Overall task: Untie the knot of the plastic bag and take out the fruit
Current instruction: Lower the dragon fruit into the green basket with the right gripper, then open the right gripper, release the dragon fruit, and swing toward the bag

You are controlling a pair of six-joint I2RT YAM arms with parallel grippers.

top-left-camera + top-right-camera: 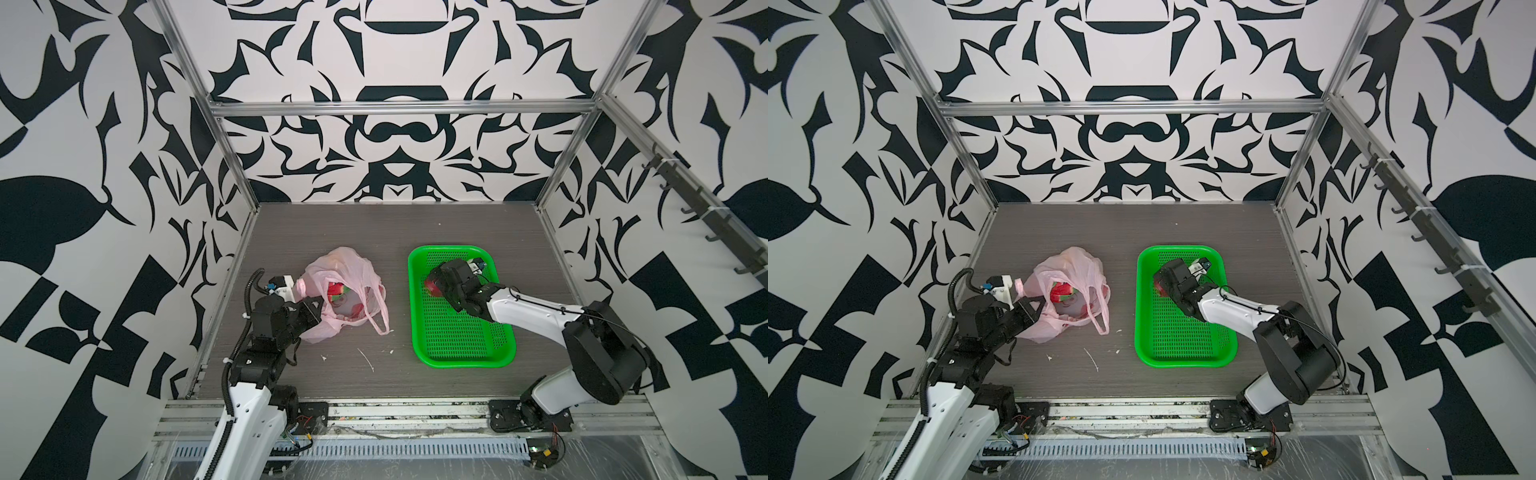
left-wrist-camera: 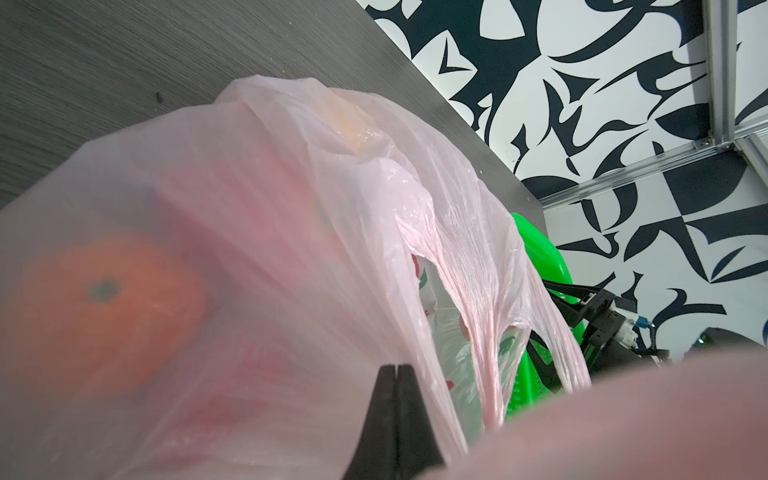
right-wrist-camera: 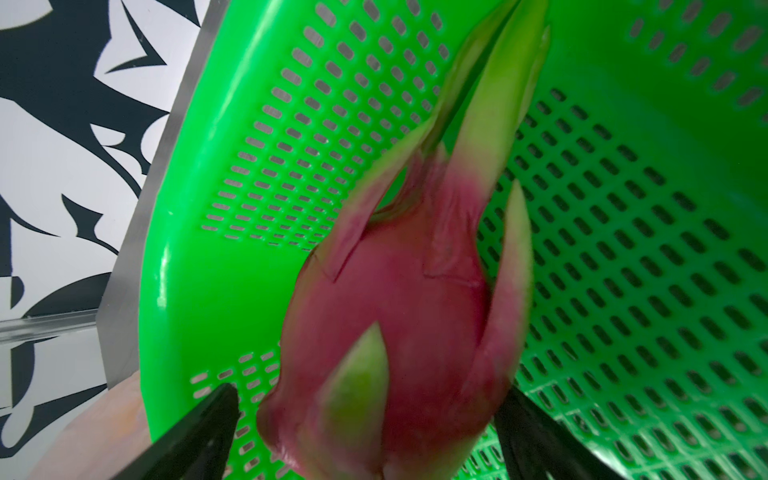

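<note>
The bag (image 1: 353, 266) lies on the surface (image 1: 332, 224), mouth gaping; I can't read its red print (image 2: 420, 276). My left gripper (image 2: 397, 368) pinches its film tight; my right gripper (image 3: 365, 390) stands spread wide around a dragon fruit (image 3: 395, 316) in the basket (image 3: 199, 270).

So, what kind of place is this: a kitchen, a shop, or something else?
Most likely a robot test cell in a lab, not a home. An aluminium frame carries black-and-white patterned panels, the left arm and right arm are bolted to a rail, and the grey table holds a plastic bag and green basket.
</note>
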